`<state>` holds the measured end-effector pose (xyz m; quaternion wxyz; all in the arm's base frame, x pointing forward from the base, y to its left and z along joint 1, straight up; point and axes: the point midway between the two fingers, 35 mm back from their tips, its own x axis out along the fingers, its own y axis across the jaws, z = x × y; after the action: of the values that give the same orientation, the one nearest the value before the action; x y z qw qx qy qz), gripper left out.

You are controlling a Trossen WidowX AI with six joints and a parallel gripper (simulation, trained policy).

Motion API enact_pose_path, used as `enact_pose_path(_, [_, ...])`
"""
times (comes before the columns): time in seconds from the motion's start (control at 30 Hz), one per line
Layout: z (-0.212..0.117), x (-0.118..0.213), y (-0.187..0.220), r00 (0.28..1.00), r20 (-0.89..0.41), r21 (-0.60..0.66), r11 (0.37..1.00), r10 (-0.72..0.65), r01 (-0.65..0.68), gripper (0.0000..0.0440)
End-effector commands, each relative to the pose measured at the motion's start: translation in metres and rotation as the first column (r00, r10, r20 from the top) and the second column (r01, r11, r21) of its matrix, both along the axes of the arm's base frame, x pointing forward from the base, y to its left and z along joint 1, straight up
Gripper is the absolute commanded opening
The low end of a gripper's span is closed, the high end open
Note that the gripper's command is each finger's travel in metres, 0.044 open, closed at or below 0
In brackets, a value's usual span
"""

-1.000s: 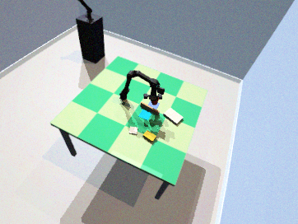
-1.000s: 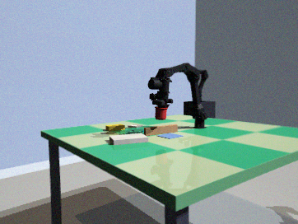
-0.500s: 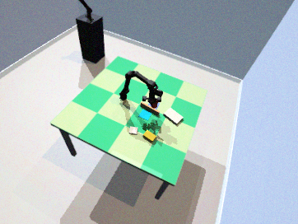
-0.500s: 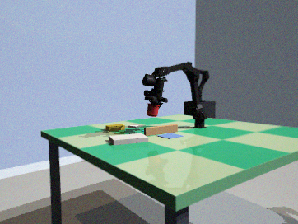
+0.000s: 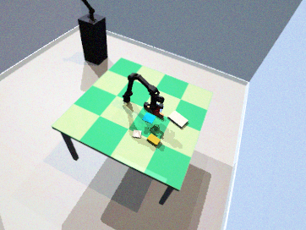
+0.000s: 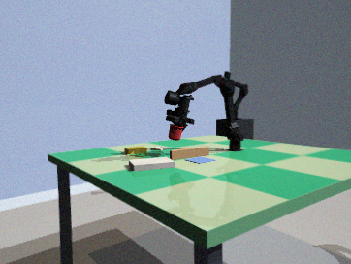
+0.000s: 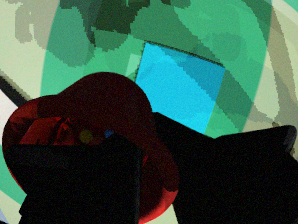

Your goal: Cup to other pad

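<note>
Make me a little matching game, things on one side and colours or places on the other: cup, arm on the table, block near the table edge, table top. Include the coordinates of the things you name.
1. Cup (image 5: 158, 112) (image 6: 175, 132) (image 7: 112, 97)
2. Arm on the table (image 5: 146, 79) (image 6: 206, 82)
3. Block (image 5: 154, 139) (image 6: 136, 150)
4. Table top (image 5: 93, 101) (image 6: 291, 177) (image 7: 285, 65)

A. Yellow
B. Green-and-pale squares
C. Red, held in the air
D. Black

Pairs: 1-C, 2-D, 3-A, 4-B

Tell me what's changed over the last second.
In the exterior view, the red cup has moved left and now leans; the tool still grips it. The blue pad, yellow block and white block stayed put.
</note>
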<state>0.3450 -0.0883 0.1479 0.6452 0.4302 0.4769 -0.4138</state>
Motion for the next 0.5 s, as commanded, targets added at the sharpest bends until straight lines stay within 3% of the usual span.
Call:
enact_pose_path(0.0, [-0.010,-0.004,-0.008,1.000,-0.002,-0.007,1.000,-0.011,0.011,0.0000])
enact_pose_path(0.47, [-0.048,-0.017,-0.017,0.999,-0.011,-0.005,0.999,-0.041,0.041,0.0003])
